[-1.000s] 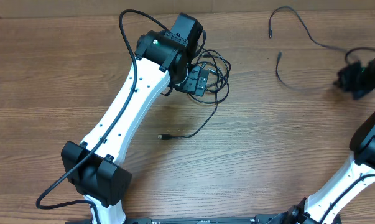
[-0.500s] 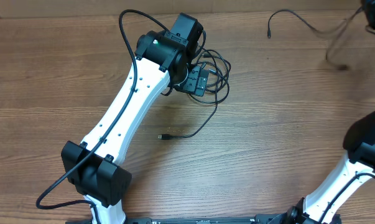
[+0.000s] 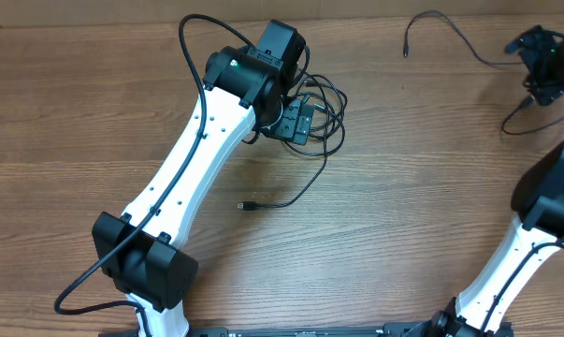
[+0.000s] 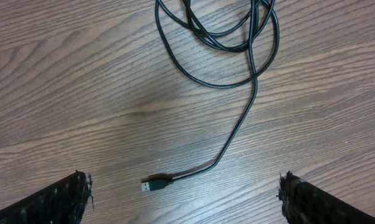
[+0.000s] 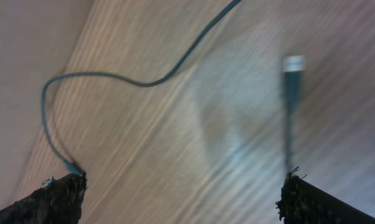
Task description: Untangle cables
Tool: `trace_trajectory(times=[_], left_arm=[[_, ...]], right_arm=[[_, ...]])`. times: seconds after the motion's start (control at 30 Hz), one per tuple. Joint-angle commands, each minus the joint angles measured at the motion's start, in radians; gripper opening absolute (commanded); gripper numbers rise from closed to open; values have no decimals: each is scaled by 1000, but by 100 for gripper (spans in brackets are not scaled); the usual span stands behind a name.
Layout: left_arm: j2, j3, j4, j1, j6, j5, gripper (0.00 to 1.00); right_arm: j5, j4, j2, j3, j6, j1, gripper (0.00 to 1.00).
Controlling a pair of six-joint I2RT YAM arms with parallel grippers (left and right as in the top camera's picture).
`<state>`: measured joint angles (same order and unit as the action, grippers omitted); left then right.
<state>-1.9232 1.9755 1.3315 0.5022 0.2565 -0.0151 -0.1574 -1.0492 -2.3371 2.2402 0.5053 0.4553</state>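
- From above, my left arm (image 3: 202, 140) covers part of the bunch of cables (image 3: 328, 105). It is all black on black there, so I cannot tell where my claw stops and the cords start.
- In my left wrist view the loops of the bunch are cut off at the top edge.
- One strand comes out of the bunch and ends in a small plug (image 4: 155, 184) lying flat on the table (image 3: 403, 215).
- My left claw (image 4: 184, 186) is spread wide. I see only its two tips in the bottom corners, and nothing is pinched between them. The plug lies between the tips, lower down on the table.
- My left arm reaches from the near left side up to the middle of the far side, and the claw hangs over the bunch.
- My right wrist view is very blurry. I can make out a thin loose cable (image 5: 112, 76) that bends and ends near one tip.
- A silver-tipped end (image 5: 293, 62) shows near the other tip. I cannot tell if it touches that tip.
- My right claw (image 5: 182, 180) is spread wide too, with nothing pinched.
- My right arm (image 3: 534, 234) reaches to the far right corner, partly cut off by the edge.
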Motion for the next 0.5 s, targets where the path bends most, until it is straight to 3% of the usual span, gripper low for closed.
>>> trace_trajectory(times=[0.0, 0.47], left_arm=[[-1, 7, 0, -5, 13, 8, 100], [-1, 7, 0, -5, 13, 8, 100]], right_arm=[[52, -21, 24, 55, -36, 54, 100], [52, -198, 24, 101, -92, 290, 100]])
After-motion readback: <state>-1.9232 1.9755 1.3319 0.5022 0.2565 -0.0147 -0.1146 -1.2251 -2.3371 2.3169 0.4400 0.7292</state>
